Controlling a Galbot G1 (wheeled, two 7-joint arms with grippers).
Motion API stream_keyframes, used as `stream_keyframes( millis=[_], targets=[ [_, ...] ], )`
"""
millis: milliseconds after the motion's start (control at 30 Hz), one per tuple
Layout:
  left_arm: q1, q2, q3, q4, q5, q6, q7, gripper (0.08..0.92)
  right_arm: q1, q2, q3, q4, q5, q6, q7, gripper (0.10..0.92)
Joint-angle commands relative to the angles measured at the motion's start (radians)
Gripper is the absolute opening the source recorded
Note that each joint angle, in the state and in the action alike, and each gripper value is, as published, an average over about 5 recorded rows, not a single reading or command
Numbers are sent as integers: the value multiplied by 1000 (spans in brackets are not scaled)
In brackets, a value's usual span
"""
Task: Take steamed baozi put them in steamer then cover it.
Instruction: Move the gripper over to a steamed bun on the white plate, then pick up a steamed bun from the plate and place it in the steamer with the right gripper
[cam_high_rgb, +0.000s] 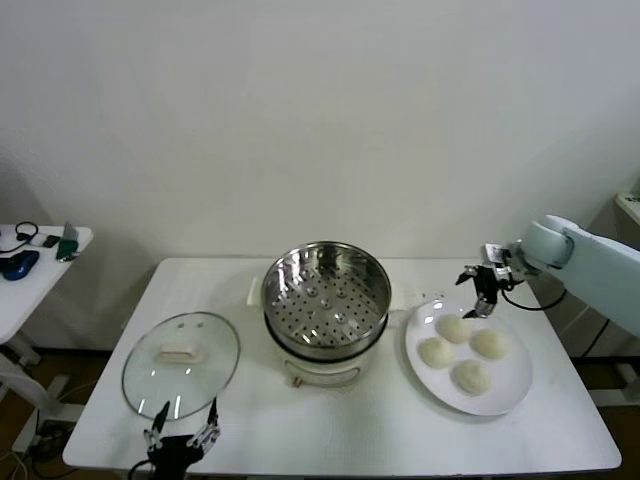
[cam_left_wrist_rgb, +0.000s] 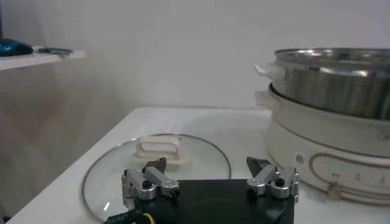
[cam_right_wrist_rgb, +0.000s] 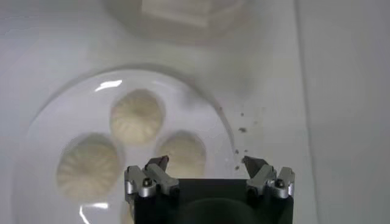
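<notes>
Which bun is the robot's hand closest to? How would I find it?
Look at the white table, then the white plate on the right of the steamer. Four steamed baozi sit there; it is the bun at the plate's back edge, nearest the open right gripper hovering above.

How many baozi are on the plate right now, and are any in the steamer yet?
4, all on the plate: baozi at. The steamer tray shows none. The right claw hovers above the plate.

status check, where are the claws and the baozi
Right claw open above plate. Four baozi on plate, steamer empty, cover off. Left claw open, idle.
</notes>
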Motion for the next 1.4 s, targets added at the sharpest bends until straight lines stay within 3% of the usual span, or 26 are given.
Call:
stream_keyframes(
  millis=[33,600,1033,1200,1400],
  targets=[
    [7,-2,0,22,11,-9,1,823,61,155,-213,-171,-5,9,-94,823],
    [-9,0,-9,53,20,-16,0,823,-108,253,-76,-304,-79,13,-31,823],
    [-16,5,-11,48,25,-14,-5,823,11,201,-121,-176,-86,44,-20,675],
    [-15,10,-15,46,26,-17,-9,823,261,174,-237,-44,19,137,-11,670],
    [-7,14,-14,31,36,-19,-9,823,595,258,-392,21,125,398,-32,670]
  ],
)
